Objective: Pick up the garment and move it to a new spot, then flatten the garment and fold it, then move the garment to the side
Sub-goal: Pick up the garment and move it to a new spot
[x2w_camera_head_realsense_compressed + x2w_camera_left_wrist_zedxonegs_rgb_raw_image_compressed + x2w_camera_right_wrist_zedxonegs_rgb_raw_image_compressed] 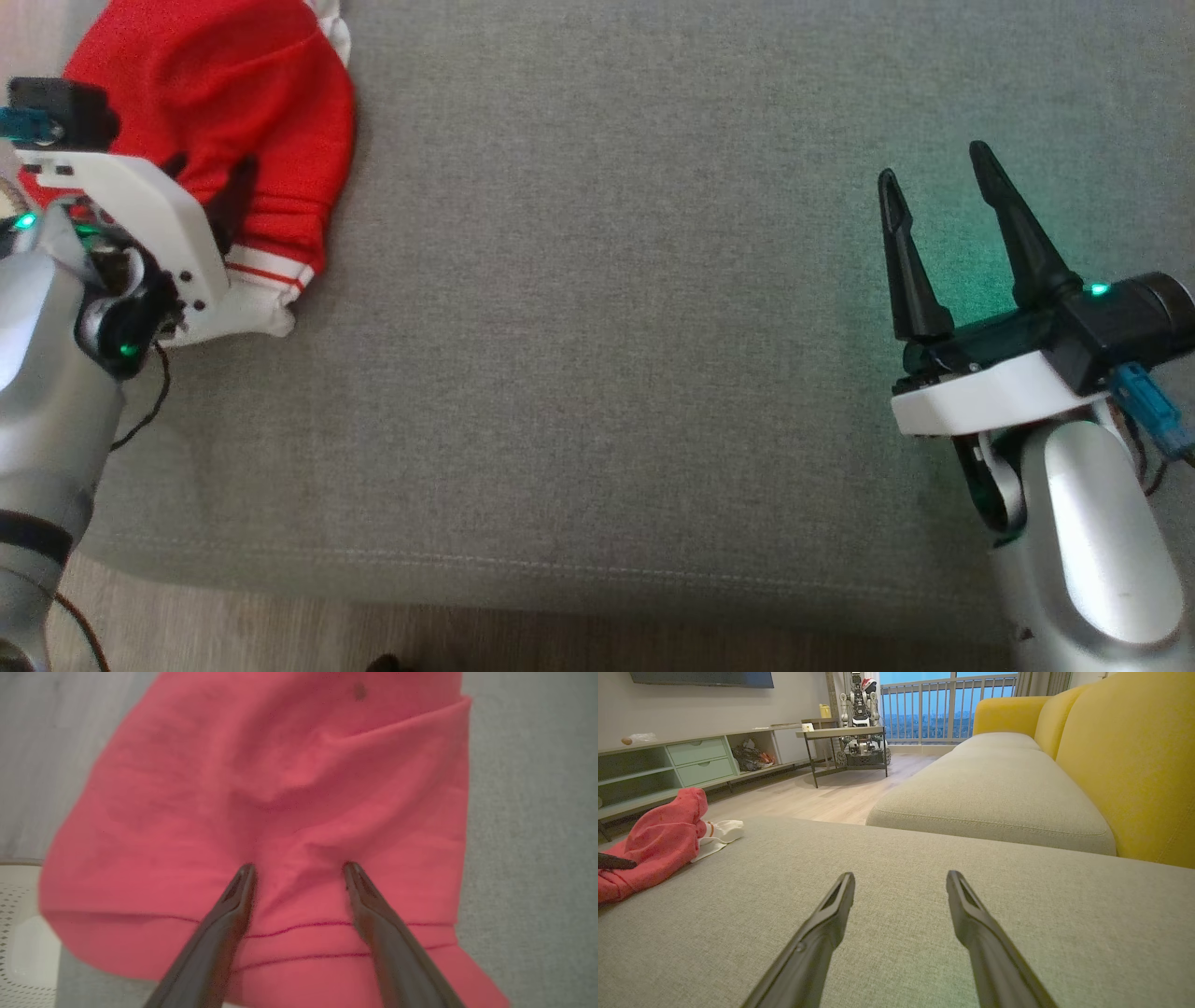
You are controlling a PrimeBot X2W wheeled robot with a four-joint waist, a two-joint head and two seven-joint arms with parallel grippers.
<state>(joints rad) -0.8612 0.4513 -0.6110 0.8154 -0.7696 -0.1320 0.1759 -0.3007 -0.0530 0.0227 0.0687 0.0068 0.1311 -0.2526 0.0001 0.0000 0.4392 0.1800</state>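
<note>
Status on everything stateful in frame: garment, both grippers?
garment: bunched up, not flattened, lying on the grey cushion at the robot's left.
left gripper: open, fingertips at the garment, not closed on it.
right gripper: open, empty, above bare cushion.

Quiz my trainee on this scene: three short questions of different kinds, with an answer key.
1. Multiple choice: the left gripper is over A) the red garment, B) the wooden floor, C) a pillow.
2. True or false: the right gripper is open above the grey cushion, apart from the red garment.
3. Fill in: the sofa backrest is ___.
Key: 1 A; 2 true; 3 yellow.
</note>
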